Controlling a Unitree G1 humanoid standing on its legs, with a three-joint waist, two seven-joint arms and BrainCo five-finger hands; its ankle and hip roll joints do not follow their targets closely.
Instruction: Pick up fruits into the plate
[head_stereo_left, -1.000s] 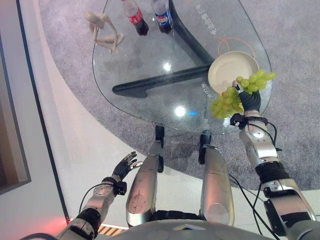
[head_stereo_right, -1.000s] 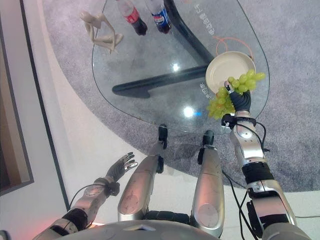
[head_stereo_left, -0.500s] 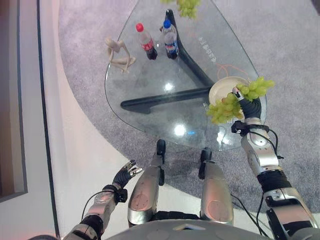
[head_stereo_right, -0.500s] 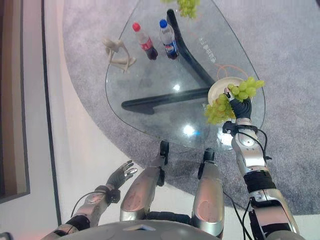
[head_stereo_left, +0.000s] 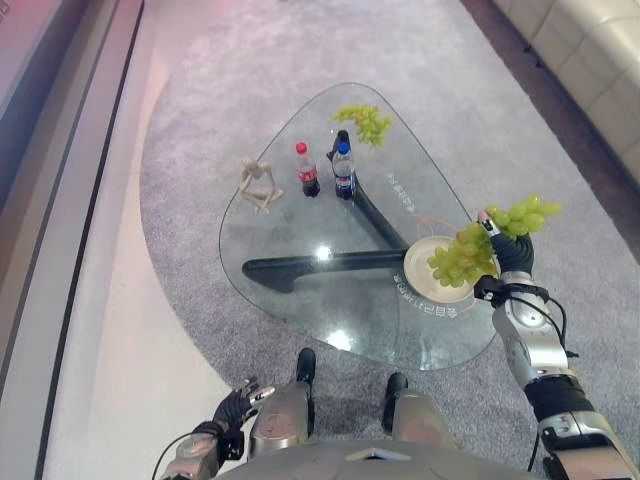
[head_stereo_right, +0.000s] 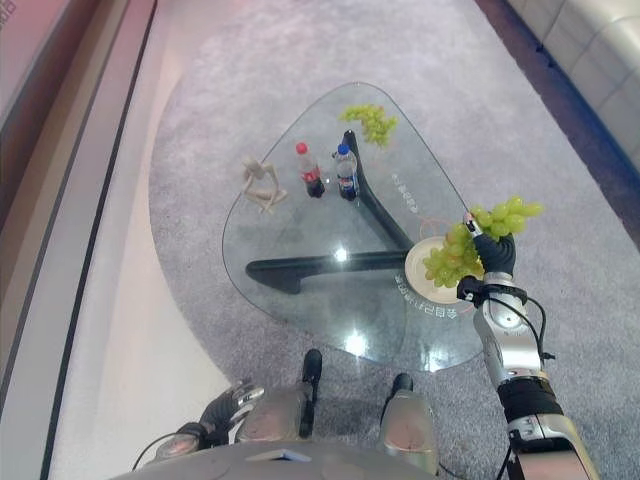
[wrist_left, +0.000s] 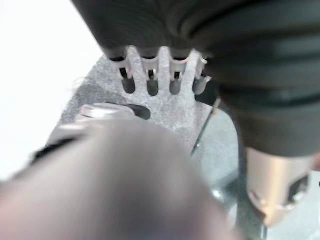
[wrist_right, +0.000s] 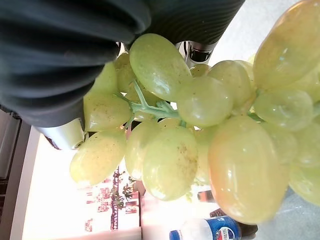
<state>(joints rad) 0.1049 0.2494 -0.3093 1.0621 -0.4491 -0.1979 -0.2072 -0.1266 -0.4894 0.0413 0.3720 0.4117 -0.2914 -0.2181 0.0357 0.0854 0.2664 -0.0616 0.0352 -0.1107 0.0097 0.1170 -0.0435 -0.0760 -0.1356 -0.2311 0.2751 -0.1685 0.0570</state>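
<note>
From the left eye view, our right hand (head_stereo_left: 508, 252) lifts a grape bunch (head_stereo_left: 470, 252) above the plate (head_stereo_left: 418, 272) on the glass worktop (head_stereo_left: 300, 230), fingers clenched around the cluster. In the right wrist view the grapes look soft, loose and easily bruised; we judge the stem the safest hold. A second bunch (head_stereo_right: 370, 121) lies far beyond the fingers.

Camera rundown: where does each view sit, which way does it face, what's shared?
Left eye view: head, looking down at the glass table; right hand holds grapes over the plate; left hand beside the left thigh.
Right eye view: same, slightly offset; a second bunch at the table's far end.
Left wrist view: along the left hand toward carpet.
Right wrist view: close on the held grapes, blue-capped bottle beyond.
Shared: grapes, bottle.
</note>
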